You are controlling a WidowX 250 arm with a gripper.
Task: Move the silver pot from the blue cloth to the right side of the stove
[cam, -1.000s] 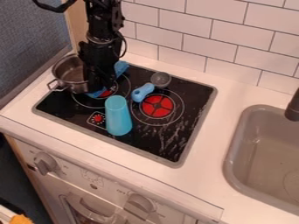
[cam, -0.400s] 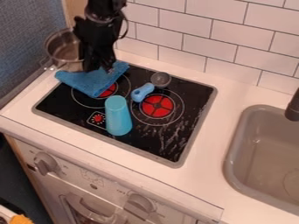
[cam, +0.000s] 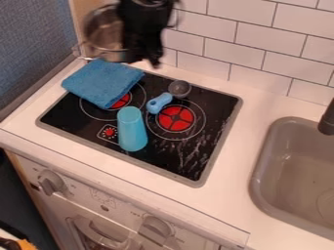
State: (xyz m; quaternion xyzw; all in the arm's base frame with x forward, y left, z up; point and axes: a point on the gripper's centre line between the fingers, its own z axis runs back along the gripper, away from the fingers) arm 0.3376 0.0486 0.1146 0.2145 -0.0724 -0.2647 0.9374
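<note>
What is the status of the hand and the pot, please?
Hand at the pot's side, near the tiles. Pot just beyond the cloth. Cloth, partly on the stove, may obstruct.

cyan cylinder (cam: 133, 133) on stovetop (cam: 212, 105), grey sink (cam: 260, 171), tiled wall (cam: 251, 41)

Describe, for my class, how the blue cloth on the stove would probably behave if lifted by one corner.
The blue cloth would likely flop and sag, since it lies limp across the stove and onto the counter. It looks light for its size, being thin. Its matte, textured surface suggests it would not be very slippery.
</note>
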